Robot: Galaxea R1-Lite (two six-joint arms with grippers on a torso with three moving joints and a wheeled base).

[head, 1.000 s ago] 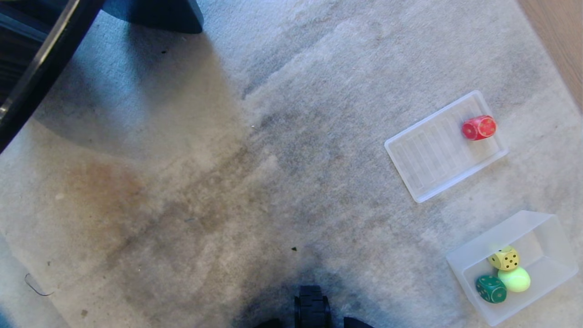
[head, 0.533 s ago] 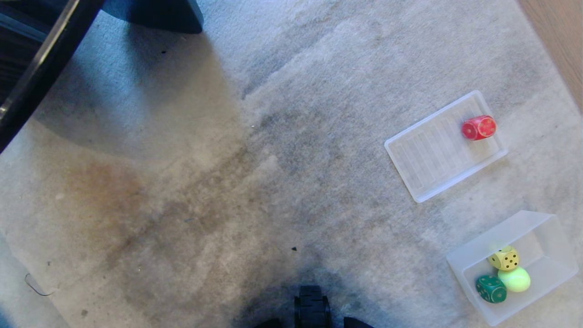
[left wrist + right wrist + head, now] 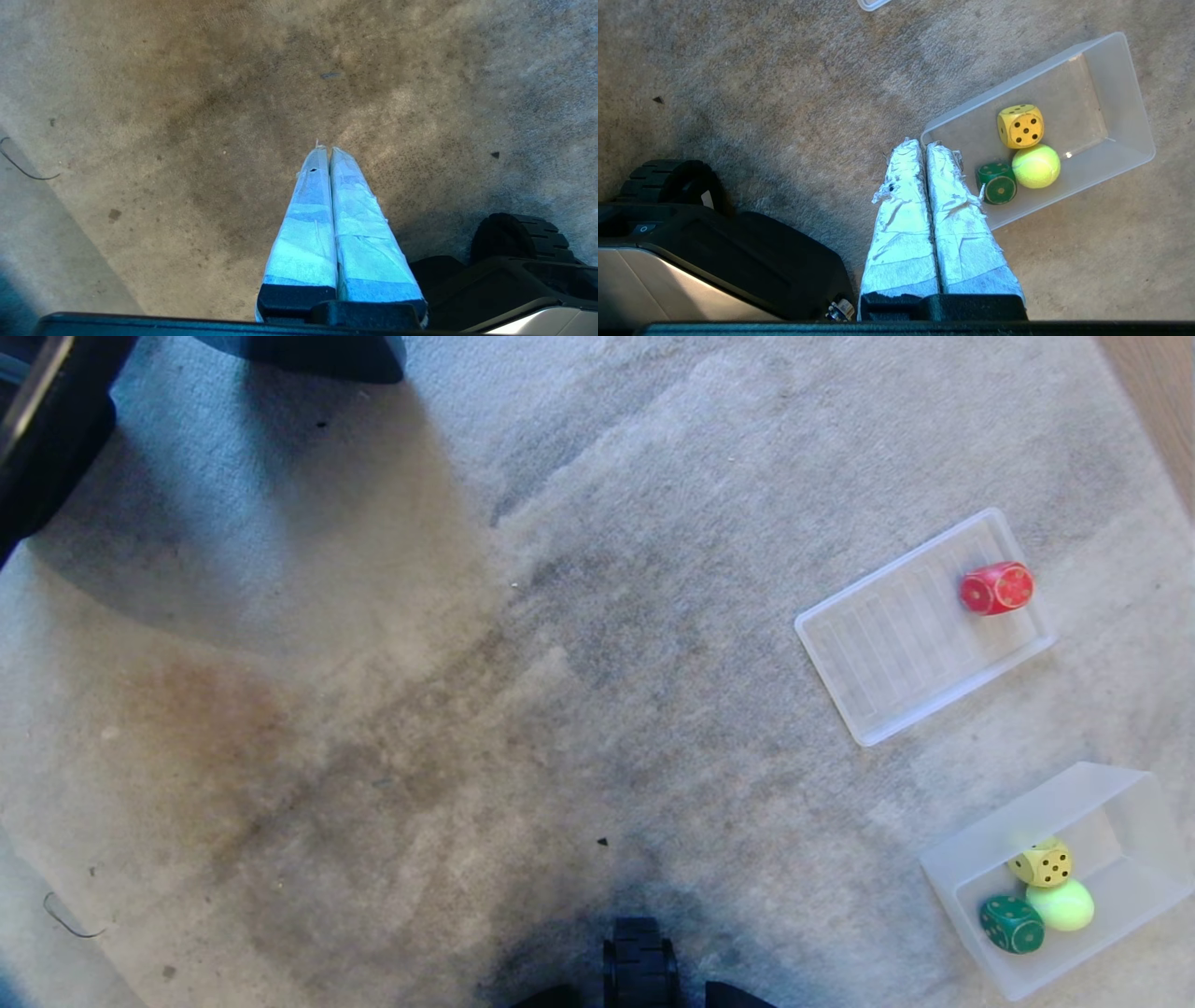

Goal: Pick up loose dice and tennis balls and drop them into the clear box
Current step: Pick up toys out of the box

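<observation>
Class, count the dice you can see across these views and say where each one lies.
3. The yellow die and green die lie inside the clear box beside a tennis ball; the red die sits in the shallow ribbed tray. Others may be out of view.

Between the earlier head views and now the whole scene slides, so the camera turns rather than the things. The dark furniture [image 3: 56,420] at the upper left drifts further out of the picture. The ribbed tray [image 3: 896,663] with the red die [image 3: 997,588] sits slightly higher and further right, and the clear box [image 3: 971,868] now reaches the right edge.
</observation>
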